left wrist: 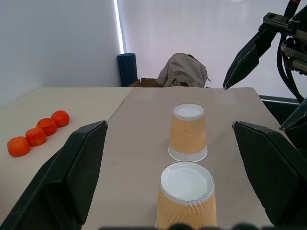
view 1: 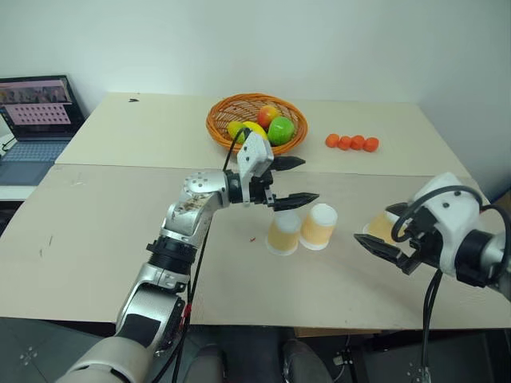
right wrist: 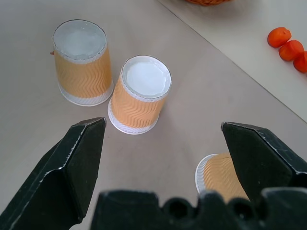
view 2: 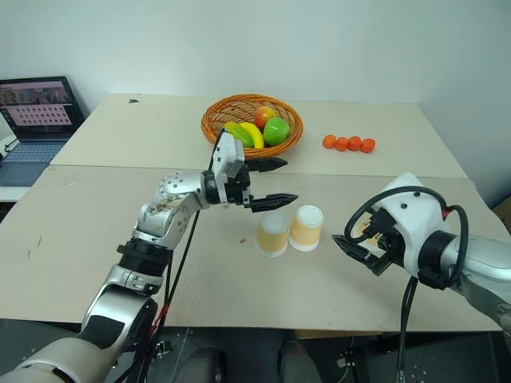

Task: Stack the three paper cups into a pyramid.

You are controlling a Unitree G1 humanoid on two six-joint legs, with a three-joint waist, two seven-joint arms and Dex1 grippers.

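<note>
Base cups: we see two paper cups [view 1: 283,233] [view 1: 318,226] upside down, side by side, touching.
Third cup [right wrist: 221,176]: standing upside down beneath our right gripper [view 1: 382,233].
Grippers: left gripper [view 1: 289,182] open above the pair; right open, empty.
Handling: we judge them light, crushable; pinch mid-wall gently.

Ahead of me, near the far edge of the table [view 1: 120,239], stands a woven basket [view 1: 257,124] with a green apple [view 1: 281,130], a red-and-yellow apple [view 1: 267,116] and a banana [view 1: 246,128] inside. Beside it, toward the far right corner, four small orange balls [view 1: 351,143] lie touching in a short row. Past the table's left edge an open laptop [view 1: 36,120] sits on a lower surface. Beyond the right edge I see a beige bag [left wrist: 184,72] next to a dark blue roll [left wrist: 127,69].
</note>
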